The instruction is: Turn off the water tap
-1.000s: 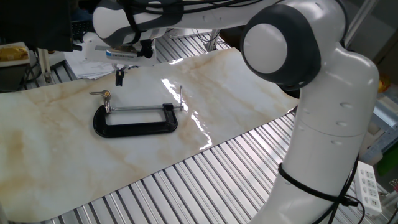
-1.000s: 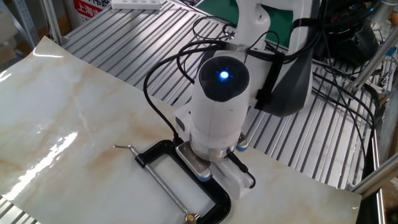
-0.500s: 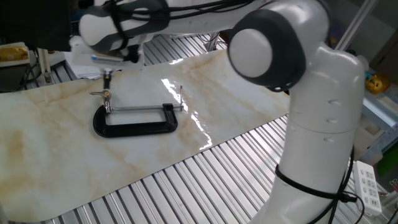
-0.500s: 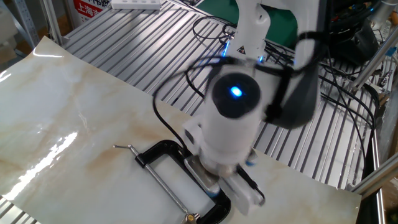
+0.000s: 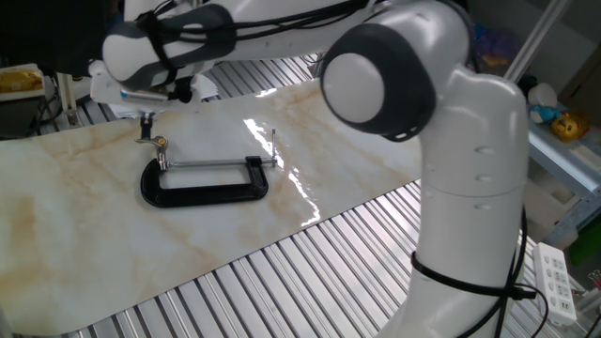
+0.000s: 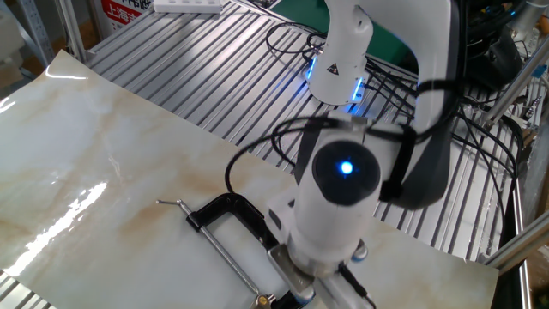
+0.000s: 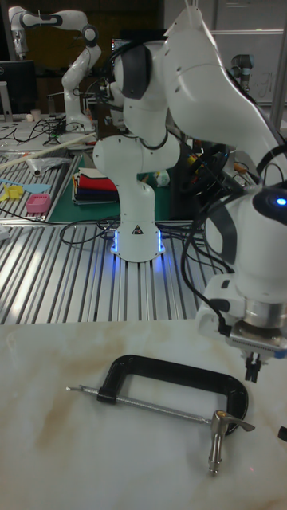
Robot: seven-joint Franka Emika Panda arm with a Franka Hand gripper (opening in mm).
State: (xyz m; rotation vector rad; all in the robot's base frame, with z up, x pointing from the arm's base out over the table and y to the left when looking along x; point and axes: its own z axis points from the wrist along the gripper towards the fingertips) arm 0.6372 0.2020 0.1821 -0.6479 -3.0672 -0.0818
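Currently: approach step; tap not yet touched.

Left to right in one fixed view:
- Gripper (image 5: 145, 120) hangs above the left end of the clamp. Fingers look pressed close together, nothing between them. The tall fixed view agrees: the dark fingertips (image 7: 253, 369) sit narrow and clear of the sheet.
- Tap (image 5: 160, 147) stands just below and beside the gripper, apart from it. It is a small upright fitting at the clamp's left end, with its thin lever pointing sideways to the left.
- Clamp (image 5: 202, 191) lies flat on the marble sheet (image 5: 75, 216), its rod running right.
- Pin (image 5: 272, 141) stands upright at the right end, well apart from the gripper.

The other fixed view: wrist hides the fingertips; only a brass glint of the tap shows at the bottom edge.

Judgement: the lever is unturned, so most of the task is left.

Next move calls for a short descent beside the lever, then a sideways push. The lever is thin, so it needs exact height. The clamp is loose and may slide.
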